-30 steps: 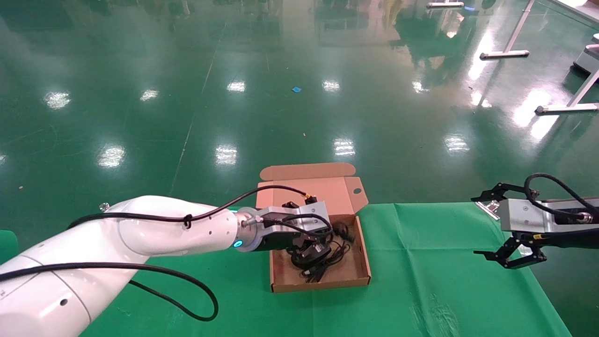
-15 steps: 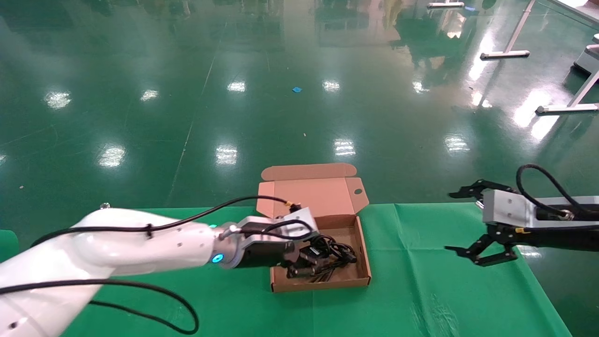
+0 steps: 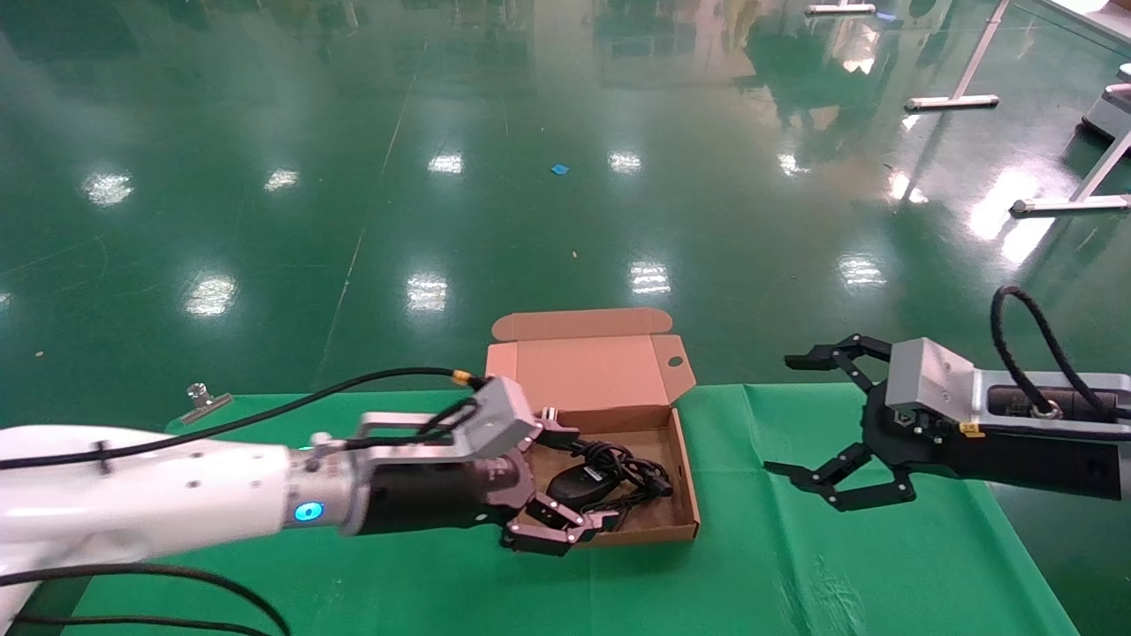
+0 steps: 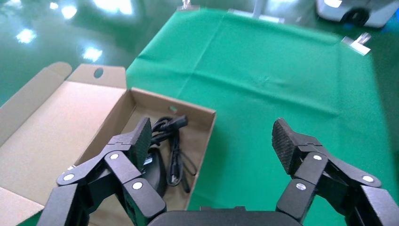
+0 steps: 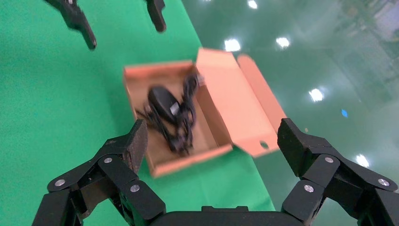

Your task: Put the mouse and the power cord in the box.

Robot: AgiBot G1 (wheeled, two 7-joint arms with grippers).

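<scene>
The brown box stands open on the green cloth, its lid folded back. Inside lie the black mouse and the bundled power cord, touching each other. My left gripper hangs open over the box's near-left corner, with nothing between its fingers. The left wrist view shows the left gripper open, with the mouse, the cord and the box wall below. My right gripper is open above the cloth to the right of the box. The right wrist view has the right gripper, box, mouse and cord.
The green cloth covers the table, whose far edge runs just behind the box. A silver clip sits on that edge at the left. Beyond is glossy green floor with white table legs far right.
My left gripper has drawn back out of the box toward my left, open, leaving the mouse and cord inside. My right gripper has moved left toward the box.
</scene>
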